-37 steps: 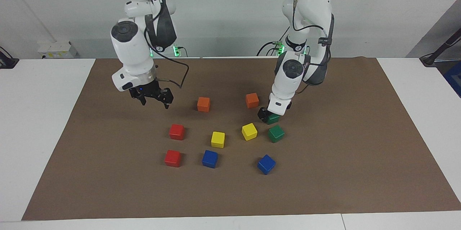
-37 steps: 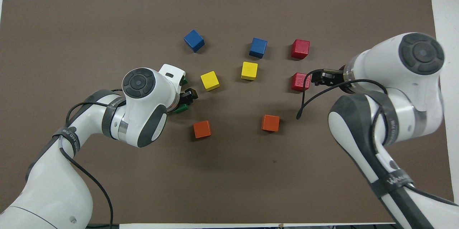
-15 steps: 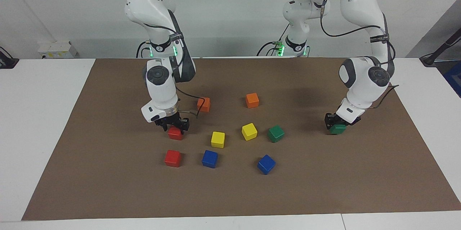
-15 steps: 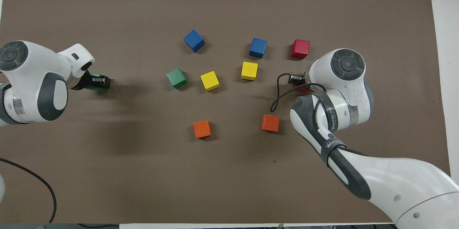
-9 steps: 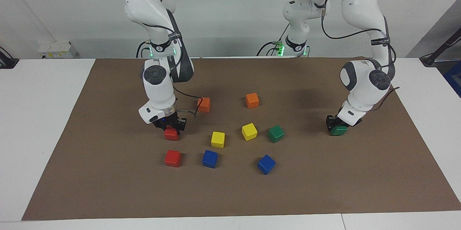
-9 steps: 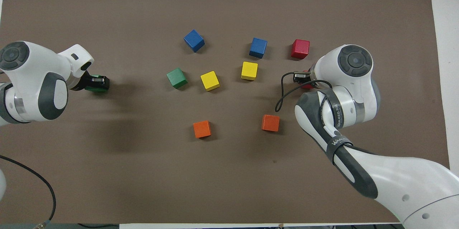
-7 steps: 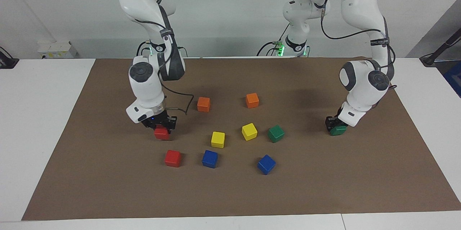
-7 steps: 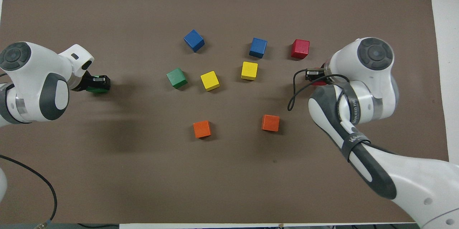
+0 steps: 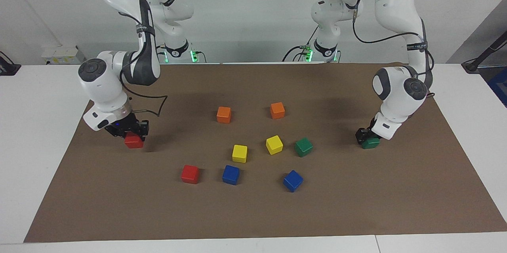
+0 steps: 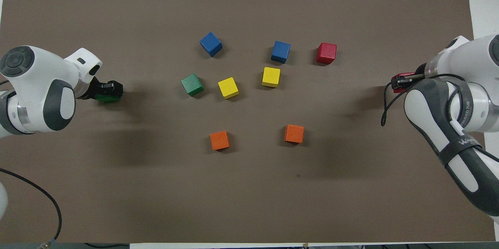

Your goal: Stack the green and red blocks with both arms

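The right gripper (image 9: 128, 130) is out at the right arm's end of the brown mat (image 9: 253, 213). Its fingers pinch a red block (image 9: 134, 141), which hangs just over the mat and is well apart from the yellow block (image 9: 239, 153) in the middle of the group. From above, only a bit of this held red block (image 10: 398, 79) shows beside the right gripper (image 10: 401, 82).

The left gripper (image 9: 365, 136) is low at the left arm's end of the mat. Its fingers are opening around a green block (image 9: 370, 143) that sits on the mat or just above it; I cannot tell which. From above, this green block (image 10: 104, 96) peeks out under the left gripper (image 10: 111, 88), also well apart from the yellow block (image 10: 228, 87).

The other red block (image 9: 190, 174) rests on the mat, farther from the robots than the yellow block and toward the right arm's end. The other green block (image 9: 304, 147) rests on the mat toward the left arm's end, with a second yellow block (image 9: 274, 144) between it and the first yellow one.

Two blue blocks (image 9: 231, 174) lie farther from the robots than the yellow block. Two orange blocks (image 9: 223, 114) lie nearer to the robots than it.
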You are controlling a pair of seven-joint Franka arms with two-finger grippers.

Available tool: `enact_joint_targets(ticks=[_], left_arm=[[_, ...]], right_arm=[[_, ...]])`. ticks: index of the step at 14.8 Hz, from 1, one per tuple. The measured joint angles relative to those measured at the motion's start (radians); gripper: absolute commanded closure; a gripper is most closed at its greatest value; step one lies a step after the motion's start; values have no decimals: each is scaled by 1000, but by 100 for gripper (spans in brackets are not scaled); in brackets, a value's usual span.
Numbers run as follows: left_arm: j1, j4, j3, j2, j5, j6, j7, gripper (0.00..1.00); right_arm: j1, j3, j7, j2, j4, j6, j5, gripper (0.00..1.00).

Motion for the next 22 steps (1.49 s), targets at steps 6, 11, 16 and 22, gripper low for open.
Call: enact_joint_targets(ticks=[6,11,16,22], left_arm=[[-209,448,-16,73,-22,-345,-513,0],[-407,504,-15,198,68,-290,-818,0],[-416,388,-11,196,71,-192,-826,0],[-435,222,-16,162,72,13,-904,0]], right_arm=[[-14,1,-21,101,-10,108,0,100],[-14,1,-21,105,-5,111,0,0],[-4,10,-21,89,146,-122,0,0],[130,15,240,119,368,-281,0,0]])
